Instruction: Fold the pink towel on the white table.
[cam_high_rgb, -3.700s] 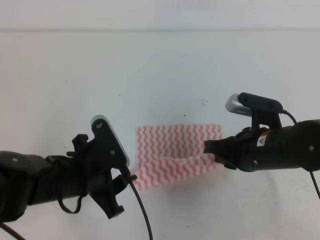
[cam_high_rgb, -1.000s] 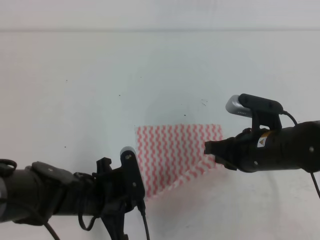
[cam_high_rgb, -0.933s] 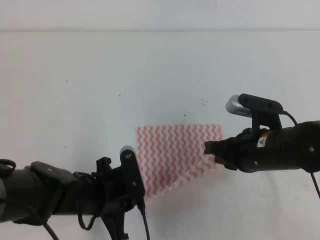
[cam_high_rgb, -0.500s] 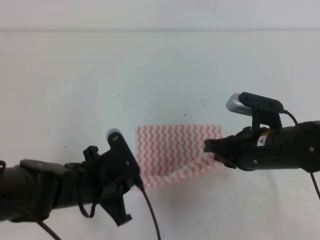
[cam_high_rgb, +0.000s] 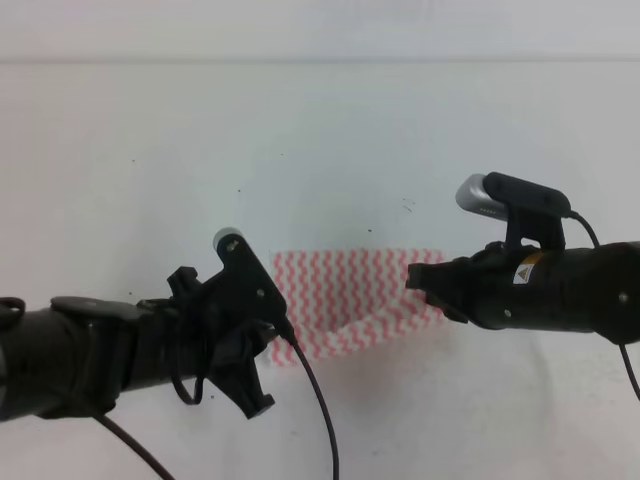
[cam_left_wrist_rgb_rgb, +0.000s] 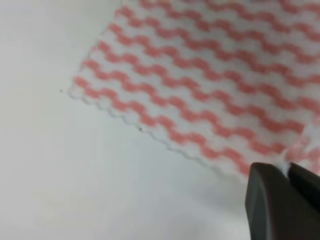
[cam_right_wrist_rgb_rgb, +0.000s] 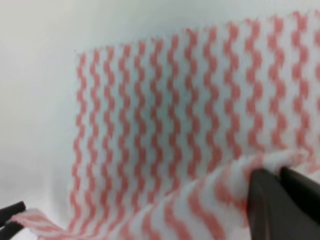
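Pink-and-white zigzag cloth towel (cam_high_rgb: 350, 300) lies on the plain white table (cam_high_rgb: 300, 140), near edge raised. Left gripper (cam_left_wrist_rgb_rgb: 285, 172) and right gripper (cam_right_wrist_rgb_rgb: 277, 175) each pinch a near corner (jaws clamped). Fold under way; next, carry both corners evenly toward the far edge.

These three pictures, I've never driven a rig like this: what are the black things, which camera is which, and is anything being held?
The wide picture looks down from above onto the white table. The two black shapes are robot arms. The other two pictures come from cameras on each arm's wrist, looking past its fingertips. The pink towel is the zigzag cloth between the arms. The left gripper is pinched shut on the towel's near edge, and the right gripper is pinched on a raised fold at the other end. Both lift the near edge off the table.
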